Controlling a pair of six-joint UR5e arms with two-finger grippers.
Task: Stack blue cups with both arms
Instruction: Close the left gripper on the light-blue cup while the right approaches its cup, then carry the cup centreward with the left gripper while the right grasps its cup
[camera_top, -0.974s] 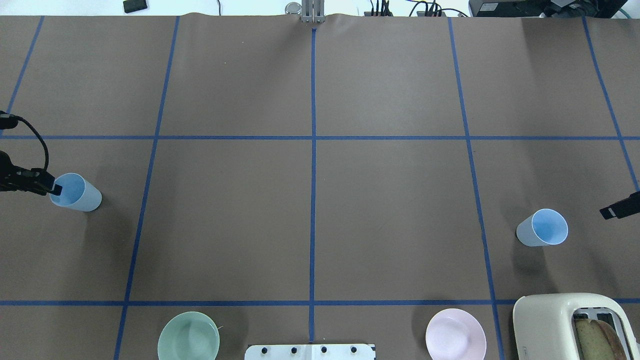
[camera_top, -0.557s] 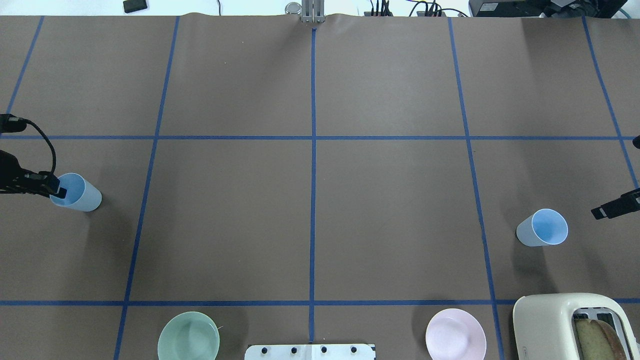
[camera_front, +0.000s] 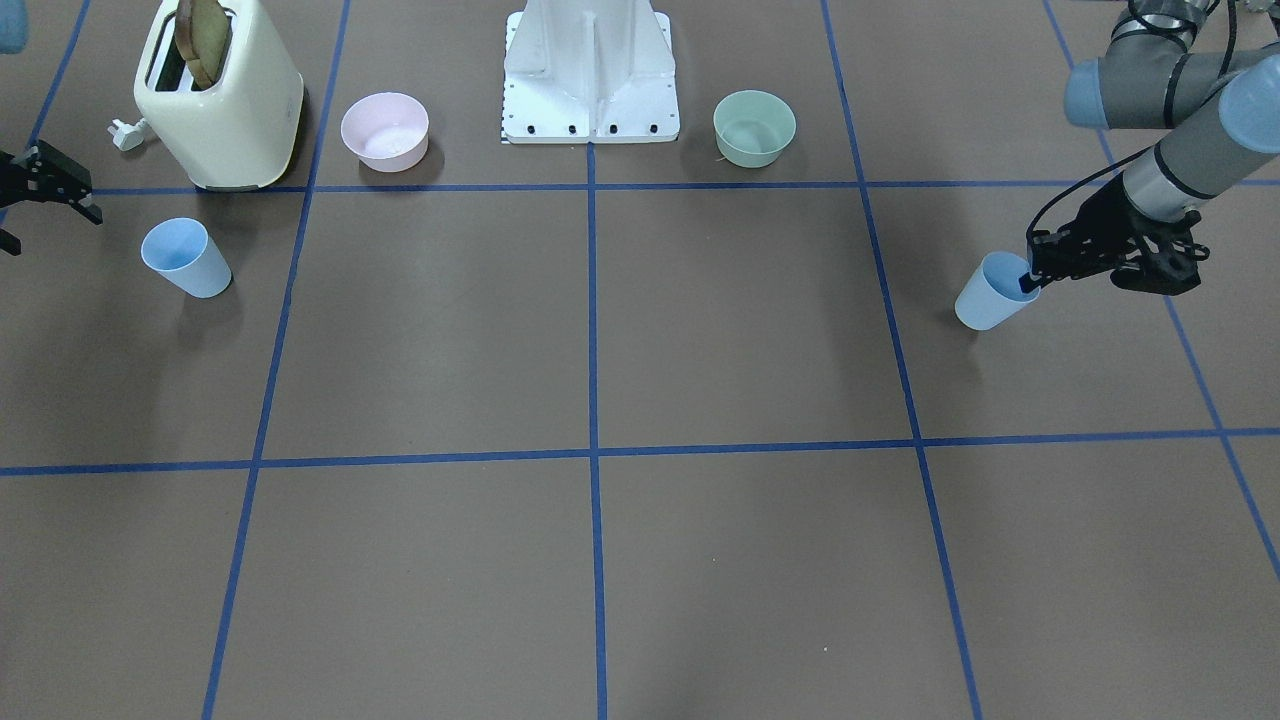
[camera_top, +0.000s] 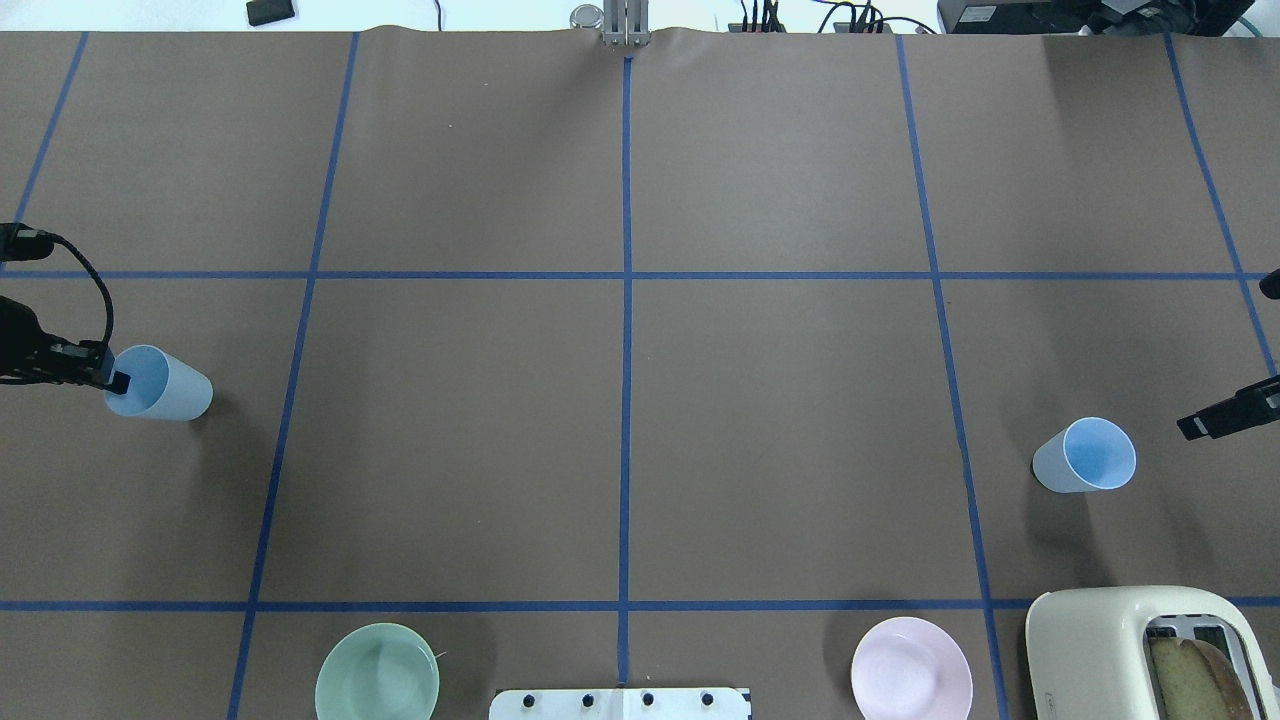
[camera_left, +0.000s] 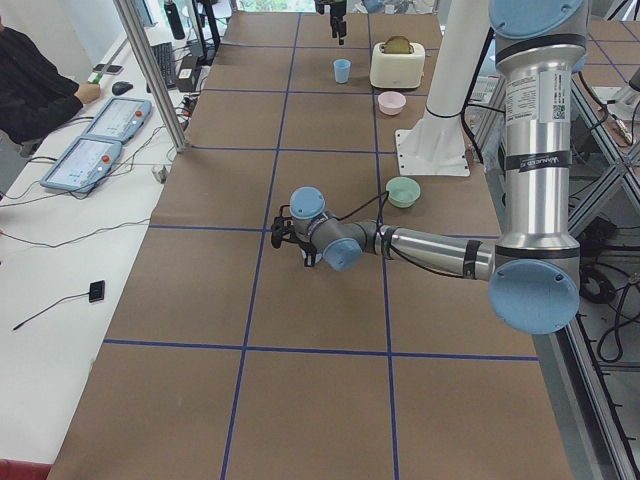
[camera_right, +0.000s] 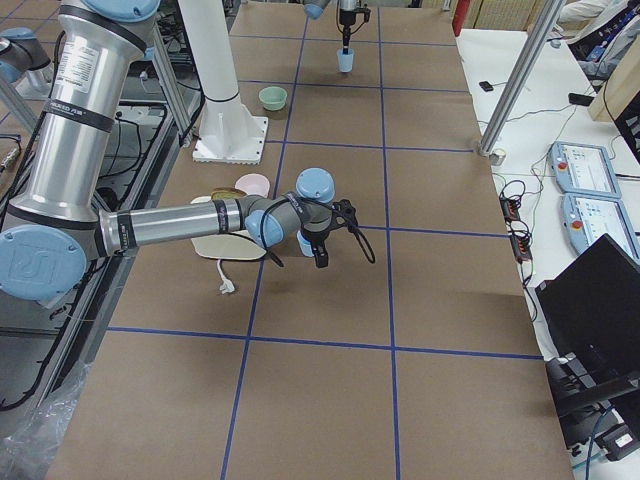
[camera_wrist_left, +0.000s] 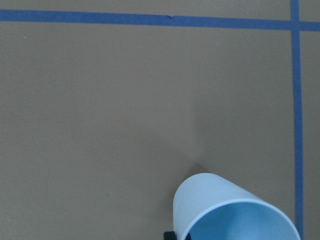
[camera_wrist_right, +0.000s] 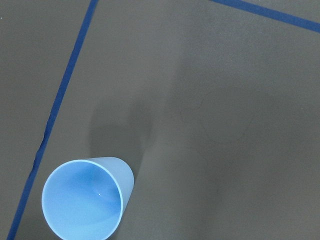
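Note:
One blue cup (camera_top: 165, 386) stands at the table's left side, also in the front view (camera_front: 990, 293) and low in the left wrist view (camera_wrist_left: 235, 212). My left gripper (camera_top: 112, 380) is shut on its rim, one finger inside and one outside. The other blue cup (camera_top: 1085, 455) stands upright at the right, also in the front view (camera_front: 187, 258) and the right wrist view (camera_wrist_right: 87, 197). My right gripper (camera_front: 52, 228) is open and empty, beside that cup toward the table's end, not touching it. One of its fingers (camera_top: 1225, 415) shows at the overhead view's right edge.
A cream toaster (camera_top: 1150, 650) with bread in it stands near the right cup, toward the robot. A pink bowl (camera_top: 910, 680) and a mint-green bowl (camera_top: 377, 685) flank the white pedestal base (camera_front: 590, 80). Blue tape lines grid the brown table.
The left gripper and its cup have shifted slightly toward the table's middle. The right gripper has moved closer to the right cup.

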